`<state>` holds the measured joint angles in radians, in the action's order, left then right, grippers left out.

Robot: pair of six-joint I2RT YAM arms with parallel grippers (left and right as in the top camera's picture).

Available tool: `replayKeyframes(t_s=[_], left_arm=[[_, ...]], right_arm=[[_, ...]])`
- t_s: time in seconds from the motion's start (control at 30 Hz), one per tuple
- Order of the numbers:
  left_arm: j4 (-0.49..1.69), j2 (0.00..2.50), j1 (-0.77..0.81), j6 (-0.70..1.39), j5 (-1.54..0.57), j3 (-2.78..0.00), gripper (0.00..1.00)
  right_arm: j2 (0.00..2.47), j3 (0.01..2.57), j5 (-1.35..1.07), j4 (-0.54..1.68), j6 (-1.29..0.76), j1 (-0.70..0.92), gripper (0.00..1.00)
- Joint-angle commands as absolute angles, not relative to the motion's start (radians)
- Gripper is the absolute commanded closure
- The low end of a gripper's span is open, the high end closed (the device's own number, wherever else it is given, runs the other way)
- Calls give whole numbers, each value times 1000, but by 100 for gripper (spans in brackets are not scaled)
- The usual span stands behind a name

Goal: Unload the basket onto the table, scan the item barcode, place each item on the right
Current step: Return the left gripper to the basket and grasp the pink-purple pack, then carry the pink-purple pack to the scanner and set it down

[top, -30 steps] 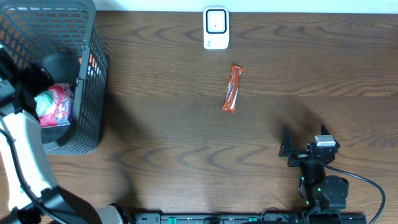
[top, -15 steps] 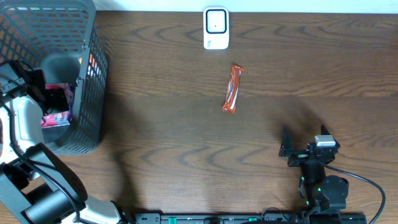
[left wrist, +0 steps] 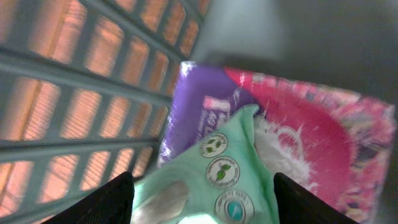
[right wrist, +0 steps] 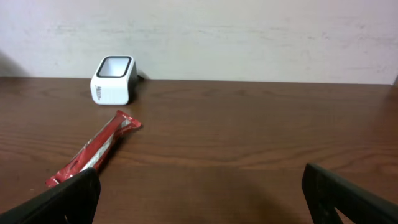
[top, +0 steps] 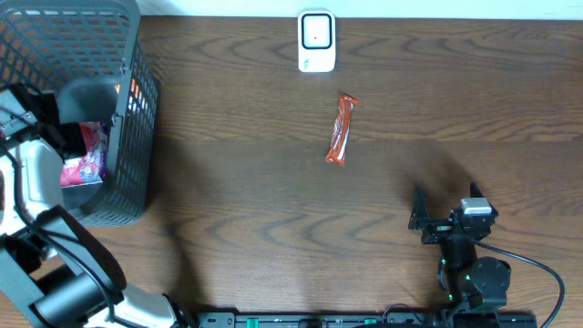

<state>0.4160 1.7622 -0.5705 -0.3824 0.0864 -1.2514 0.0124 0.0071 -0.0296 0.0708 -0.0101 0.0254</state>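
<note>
green pouch [left wrist: 205, 180]: a soft printed packet with three round badges on its face, lying inside the basket [left wrist: 93, 74] at the far left of the table [top: 273, 228]; I judge it to be the item to scan.
handling: probably light and limp, with a slick film that crumples and slides. A pinch across its width near the top edge should hold, provided the barcode face stays uncovered. No barcode shows from here.
around the green: pink and purple parts of the same pouch. They look just as slippery.
left gripper [left wrist: 205, 186]: down inside the basket, jaws apart, one finger at each side edge of the green part. No pinch shows on the film.
basket wall: grey mesh just left of the pouch, close enough to snag a finger on the way out.
scanner [top: 316, 41]: a white unit at the far middle of the table, well apart from the basket.
red stick packet [top: 341, 129]: lies flat near the scanner.
right gripper [right wrist: 200, 174]: parked near right, jaws wide apart, holding nothing.
</note>
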Motion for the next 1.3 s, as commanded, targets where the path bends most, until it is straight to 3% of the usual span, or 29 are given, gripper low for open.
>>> replayKeyframes(t_s=[0.0,0.1,0.23,0.3,0.33,0.6,0.93,1.27], left_arm=[[430,1820,-573,-392,118,-1250,30],[429,1835,-573,-391,117,-1250,30],[417,1818,-573,-389,118,-1250,74],[403,1796,-573,-368,118,-1252,90],[394,1780,-573,-350,118,-1254,92],[245,1538,-570,-99,112,-1255,92],[39,1242,-540,184,-171,-1255,92],[-84,1126,-242,204,-195,-1255,92]], right_arm=[[7,6,-28,75,1,24,1],[7,6,-28,75,1,24,1],[7,6,-28,75,1,24,1],[7,6,-28,75,1,24,1],[7,6,-28,75,1,24,1],[7,6,-28,75,1,24,1],[7,6,-28,75,1,24,1],[7,6,-28,75,1,24,1]])
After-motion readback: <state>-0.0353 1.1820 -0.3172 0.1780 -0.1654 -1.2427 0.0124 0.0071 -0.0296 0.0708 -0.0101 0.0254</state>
